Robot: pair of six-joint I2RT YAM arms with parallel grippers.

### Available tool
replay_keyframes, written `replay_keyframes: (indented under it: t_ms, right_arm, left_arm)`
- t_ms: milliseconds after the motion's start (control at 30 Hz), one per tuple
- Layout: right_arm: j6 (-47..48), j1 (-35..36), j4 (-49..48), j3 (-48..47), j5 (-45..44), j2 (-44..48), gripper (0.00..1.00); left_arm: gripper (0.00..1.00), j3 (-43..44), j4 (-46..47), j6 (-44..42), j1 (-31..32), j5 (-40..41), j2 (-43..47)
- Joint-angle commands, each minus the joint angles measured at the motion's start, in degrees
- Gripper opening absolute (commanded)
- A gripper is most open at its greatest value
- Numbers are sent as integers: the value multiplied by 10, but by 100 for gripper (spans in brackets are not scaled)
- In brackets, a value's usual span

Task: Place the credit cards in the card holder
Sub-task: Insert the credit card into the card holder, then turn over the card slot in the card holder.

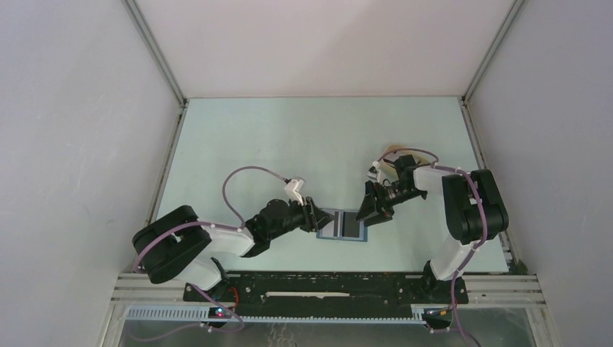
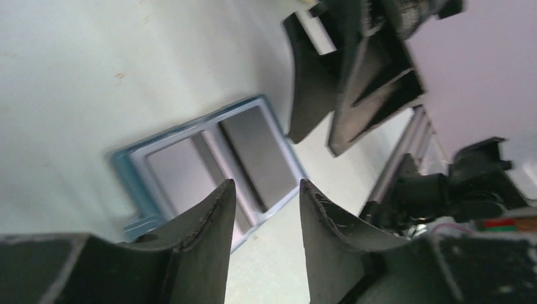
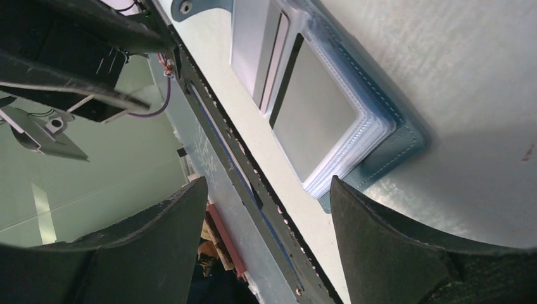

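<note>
Black left forearm stretched low from near-left, elbow bent; left tool (image 1: 316, 217) partly open and closing, empty, just over the left edge of the card holder (image 1: 344, 225). Holder lies opened flat on worktop (image 1: 289, 144), mid-near. Right arm folded back on itself; right tool (image 1: 370, 211) spread wide, empty, by holder's right edge. Beige tray (image 1: 396, 154) beyond, partly hidden.
</note>
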State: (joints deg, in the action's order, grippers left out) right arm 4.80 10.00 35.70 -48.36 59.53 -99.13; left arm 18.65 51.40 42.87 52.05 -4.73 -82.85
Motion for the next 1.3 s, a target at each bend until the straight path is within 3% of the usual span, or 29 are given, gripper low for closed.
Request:
replay_keyframes:
  t_ms: [0, 600, 1267]
  right_arm:
    - [-18, 11, -6, -14, -13, -10, 79]
    - [-17, 12, 10, -38, 3, -44, 75]
    - [-20, 18, 18, -56, 10, -63, 72]
  left_arm:
    - [46, 22, -81, -16, 11, 66, 4]
    - [44, 79, -215, -10, 30, 122, -26]
    - [38, 102, -232, -15, 30, 104, -53]
